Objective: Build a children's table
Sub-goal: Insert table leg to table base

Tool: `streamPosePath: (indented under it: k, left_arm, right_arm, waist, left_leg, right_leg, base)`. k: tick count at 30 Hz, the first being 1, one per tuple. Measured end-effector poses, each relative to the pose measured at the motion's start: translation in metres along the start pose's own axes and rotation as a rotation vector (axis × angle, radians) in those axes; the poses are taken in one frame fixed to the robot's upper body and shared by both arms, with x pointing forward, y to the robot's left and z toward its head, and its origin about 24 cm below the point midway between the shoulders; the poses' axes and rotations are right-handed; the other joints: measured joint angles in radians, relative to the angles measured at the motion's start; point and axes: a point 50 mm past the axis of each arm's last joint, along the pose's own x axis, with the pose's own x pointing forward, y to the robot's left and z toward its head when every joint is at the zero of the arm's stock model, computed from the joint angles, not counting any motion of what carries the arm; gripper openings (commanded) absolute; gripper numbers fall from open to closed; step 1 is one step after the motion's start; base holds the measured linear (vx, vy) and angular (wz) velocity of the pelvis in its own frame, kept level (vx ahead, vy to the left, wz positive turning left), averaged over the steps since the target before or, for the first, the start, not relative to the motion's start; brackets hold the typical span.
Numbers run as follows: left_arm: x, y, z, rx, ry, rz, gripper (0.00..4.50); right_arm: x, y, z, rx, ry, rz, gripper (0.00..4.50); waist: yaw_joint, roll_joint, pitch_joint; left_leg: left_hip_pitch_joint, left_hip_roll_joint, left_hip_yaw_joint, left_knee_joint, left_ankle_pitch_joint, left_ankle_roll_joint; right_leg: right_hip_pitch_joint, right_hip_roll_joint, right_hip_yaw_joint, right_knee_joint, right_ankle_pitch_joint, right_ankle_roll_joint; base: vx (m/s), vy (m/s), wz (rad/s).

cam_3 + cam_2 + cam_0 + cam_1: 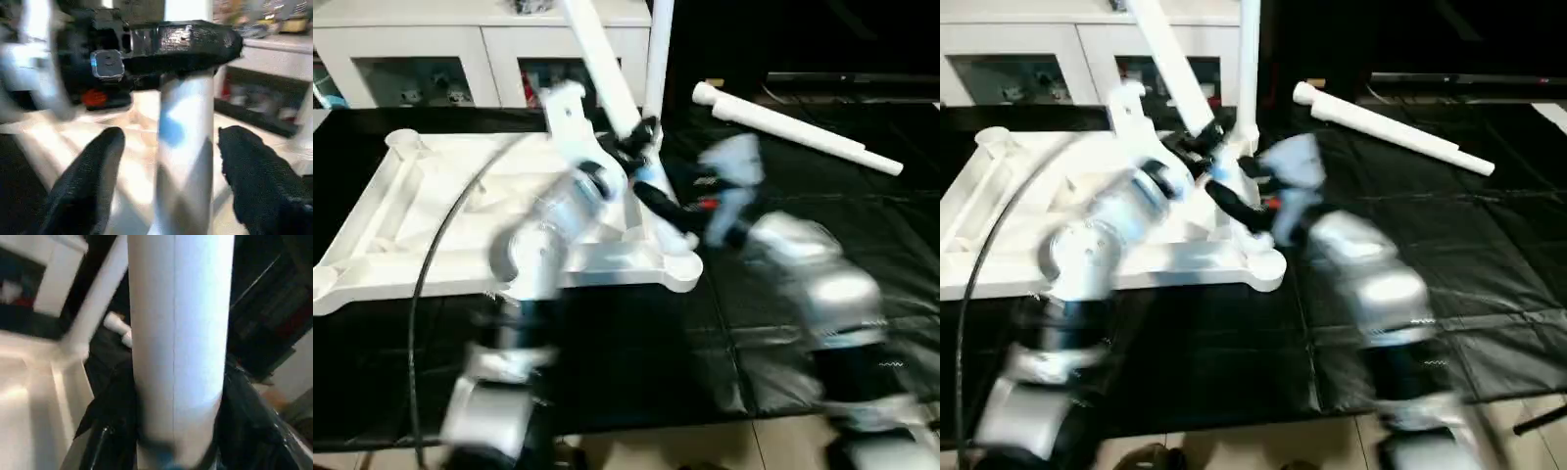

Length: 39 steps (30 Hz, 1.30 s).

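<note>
R wrist view: right gripper [168,181] fingers apart round leg [183,161] — head view blurs it.

Both silver forearms reach forward and converge, the left gripper [641,137] clamped shut, the right gripper [171,161] spread wide.

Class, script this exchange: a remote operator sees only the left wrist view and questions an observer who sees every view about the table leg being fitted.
Operator: I see a white leg close up. Is it upright?
Observer: No, the leg tilts, its top leaning left above the table top.
Operator: Where is the right end effector?
Observer: The right end effector straddles that leg, nearer the table top than the left end effector, with its fingers open and clear of the leg.
</note>
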Motion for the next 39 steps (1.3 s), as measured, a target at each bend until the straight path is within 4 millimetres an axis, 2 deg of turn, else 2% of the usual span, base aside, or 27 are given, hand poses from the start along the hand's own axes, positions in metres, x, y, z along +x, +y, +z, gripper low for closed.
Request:
streamPosePath:
  k: [2,4,6,11,17,22,27,33,39]
  left_arm:
    - [-0.003,0.005,0.003,0.025,0.013,-0.05,1.85]
    - [-0.006,0.005,0.004,0.037,0.059,-0.159,1.85]
    - [-0.01,0.005,0.005,0.015,0.089,-0.259,1.85]
    - [-0.026,0.004,0.017,0.009,0.137,-0.526,1.85]
    - [-0.039,-0.015,0.023,0.06,0.177,-0.819,1.85]
    - [-0.041,-0.023,0.021,0.048,0.192,-0.901,1.85]
    - [-0.041,-0.028,0.016,0.05,0.217,-0.944,1.85]
    - [-0.038,-0.04,0.027,0.094,0.212,-1.016,1.85]
    - [-0.038,-0.045,0.023,0.104,0.241,-1.05,1.85]
  right_arm:
    - [-0.008,-0.005,0.003,0.045,-0.007,0.023,3.8]
    - [-0.015,-0.008,0.006,0.09,0.001,0.063,3.85]
    - [-0.022,-0.011,0.009,0.121,0.01,0.092,4.08]
    - [-0.037,-0.016,0.021,0.217,0.02,0.203,4.08]
    - [-0.042,-0.009,0.016,0.281,0.093,0.34,4.22]
    - [-0.041,0.002,0.011,0.368,0.101,0.454,4.22]
    - [-0.036,0.009,0.007,0.384,0.125,0.503,4.22]
    - [-0.035,0.011,-0.002,0.372,0.197,0.527,4.22]
    - [-0.034,0.013,-0.003,0.356,0.223,0.564,4.22]
  waist:
    - [0.0,0.0,0.0]
    - [0.001,0.0,0.0]
    - [0.002,0.0,0.0]
    - [0.002,0.0,0.0]
    - [0.004,0.001,-0.001]
    - [0.003,0.001,-0.001]
    - [0.003,0.001,-0.001]
    - [0.004,0.001,0.0]
    - [0.003,0.001,0.0]
  left_leg:
    - [0.0,0.0,0.0,0.0,0.002,0.002]
    - [0.0,0.0,0.0,0.0,0.002,0.001]
    - [0.0,0.0,0.0,0.0,0.002,0.001]
    - [0.001,0.0,0.0,0.001,0.002,0.001]
    - [0.001,0.0,0.0,0.001,0.002,0.001]
    - [0.001,0.0,0.0,0.002,0.002,0.001]
    - [0.002,0.0,0.0,0.004,0.003,0.0]
    - [0.002,0.0,0.0,0.005,0.003,-0.001]
    - [0.003,0.0,0.0,0.006,0.004,-0.001]
  right_leg:
    - [0.0,0.0,0.0,0.0,0.001,0.0]
    - [0.0,0.0,0.0,0.0,0.002,0.0]
    - [0.0,0.0,0.0,0.0,0.003,-0.001]
    - [0.0,0.0,0.0,0.001,0.003,-0.003]
    - [0.0,-0.001,0.0,0.002,0.004,-0.004]
    - [0.0,-0.001,0.0,0.004,0.004,-0.004]
    - [0.0,-0.001,0.0,0.007,0.004,-0.004]
    - [0.0,-0.001,0.0,0.01,0.004,-0.004]
    - [-0.001,-0.001,0.0,0.011,0.004,-0.004]
  base:
    - [0.0,0.0,0.0]
    - [0.0,0.0,0.0]
    - [0.0,0.0,0.0]
    - [0.0,0.0,0.0]
    - [0.0,0.0,0.0]
    - [0.0,0.0,0.0]
    - [0.0,0.0,0.0]
    - [0.0,0.0,0.0]
    - [0.0,0.0,0.0]
